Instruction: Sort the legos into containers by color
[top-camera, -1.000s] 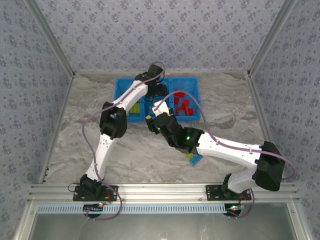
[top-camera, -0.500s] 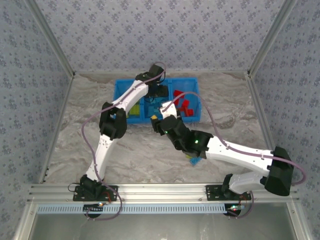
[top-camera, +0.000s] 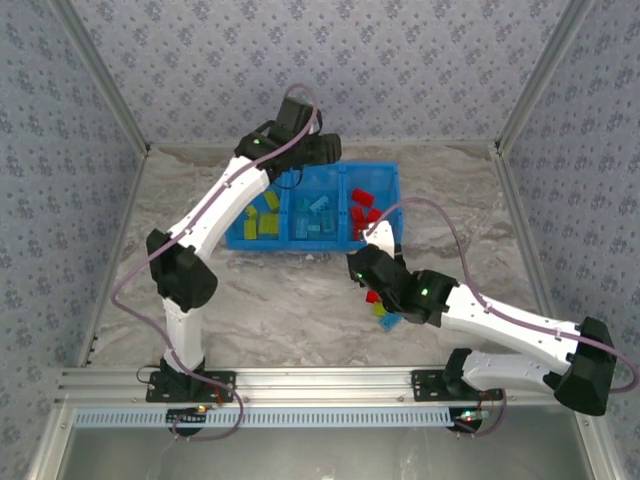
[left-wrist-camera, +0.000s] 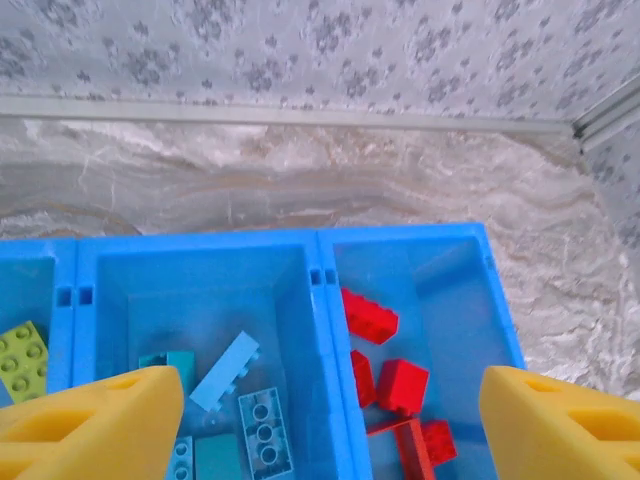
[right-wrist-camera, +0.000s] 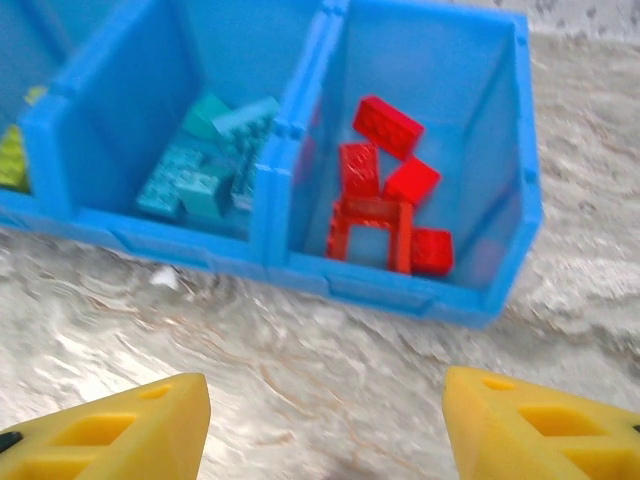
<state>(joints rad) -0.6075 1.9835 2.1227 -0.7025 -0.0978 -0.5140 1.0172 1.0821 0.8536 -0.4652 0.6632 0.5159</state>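
A: How did the blue bin (top-camera: 375, 166) lie?

B: Its long axis ran left to right across the far part of the table (top-camera: 250, 290), close to the back wall, open side up. Its three compartments sat side by side: yellow-green bricks (top-camera: 262, 215) on the left, light-blue bricks (top-camera: 313, 215) in the middle, red bricks (top-camera: 362, 212) on the right.

A: Did any single brick stand out?

B: A long light-blue brick (left-wrist-camera: 225, 372) lay on a diagonal in the middle compartment, and a hollow red frame (right-wrist-camera: 372, 232) sat among the other reds.

A: And outside the bin?

B: A loose red brick (top-camera: 372, 296), a loose yellow-green brick (top-camera: 380, 309) and a loose blue brick (top-camera: 391, 321) lay close together on the table, beside the right arm.

A: The grippers?

B: The left gripper (left-wrist-camera: 322, 425) hung above the bin, over the divider between the middle and right compartments, fingers spread wide with nothing between them. The right gripper (right-wrist-camera: 325, 425) was over bare table just in front of the bin's near wall, only part open and holding nothing
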